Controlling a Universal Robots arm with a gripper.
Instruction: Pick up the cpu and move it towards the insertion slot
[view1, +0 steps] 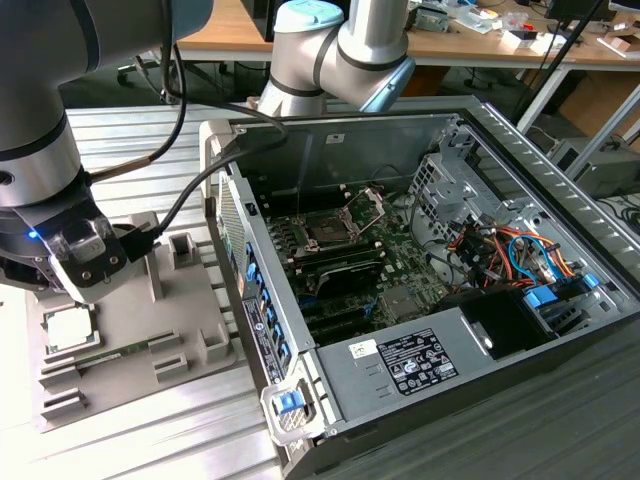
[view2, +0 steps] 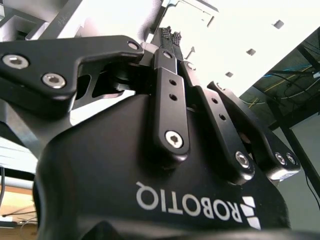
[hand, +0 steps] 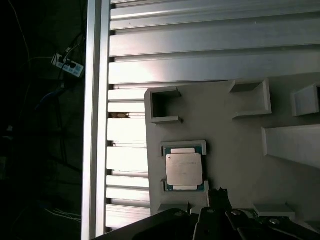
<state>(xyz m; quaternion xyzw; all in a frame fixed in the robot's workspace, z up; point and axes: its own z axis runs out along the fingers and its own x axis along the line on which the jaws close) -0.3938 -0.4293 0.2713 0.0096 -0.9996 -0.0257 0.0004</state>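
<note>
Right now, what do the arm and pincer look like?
Arm: silver-grey tubes, pale blue joint caps, black cable alongside, blue light at the wrist. Pincer: black, slim linked fingers, silver screws, white lettering.

white logo lettering: end effector (view2: 171, 35) | sticker (view1: 415, 366), print illegible: computer case (view1: 340, 150)

Fixture plate (view1: 190, 310) on the slatted table (view1: 120, 140), at the exterior view's left; cpu (view1: 70, 328) seated in a recess on the plate, toward its left end in that view. Gripper (hand: 218, 193) above the plate, near the cpu. Open computer case (view1: 260, 300) just beside the plate, at the exterior view's right; insertion slot (view1: 325, 228) inside it, well apart from the cpu.
</note>
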